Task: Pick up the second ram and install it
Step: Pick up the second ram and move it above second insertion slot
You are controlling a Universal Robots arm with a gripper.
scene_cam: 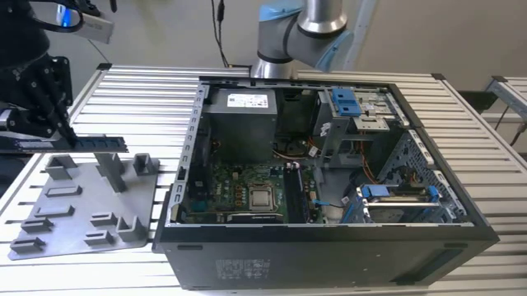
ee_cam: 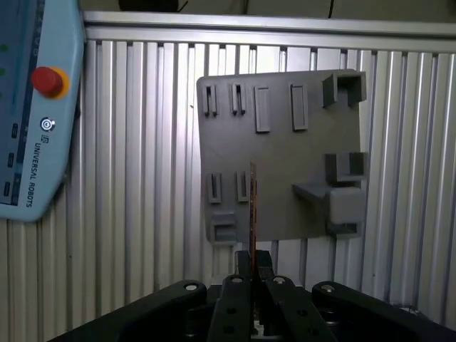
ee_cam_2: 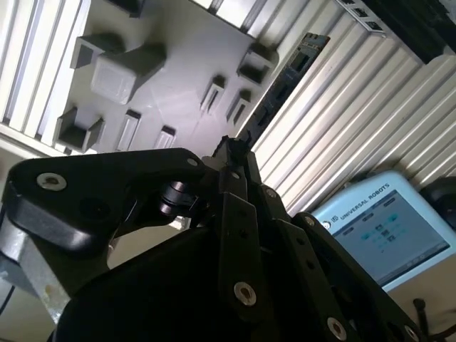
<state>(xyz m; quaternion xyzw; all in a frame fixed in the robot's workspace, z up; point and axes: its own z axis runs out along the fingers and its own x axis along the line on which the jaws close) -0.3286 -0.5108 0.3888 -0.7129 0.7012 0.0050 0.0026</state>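
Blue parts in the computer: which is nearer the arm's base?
The upper blue bracket, near the arm's base; the other blue clip sits by the case's near wall.

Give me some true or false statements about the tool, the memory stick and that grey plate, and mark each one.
1. The tool is clamped on the second ram. True.
2. The second ram sits in a slot on the motherboard. False: it is held above the grey holder plate, outside the computer case.
3. The computer case lies open, its inside showing. True.
4. The grey holder plate lies inside the case. False: it lies on the slatted table, at the exterior view's left of the case.
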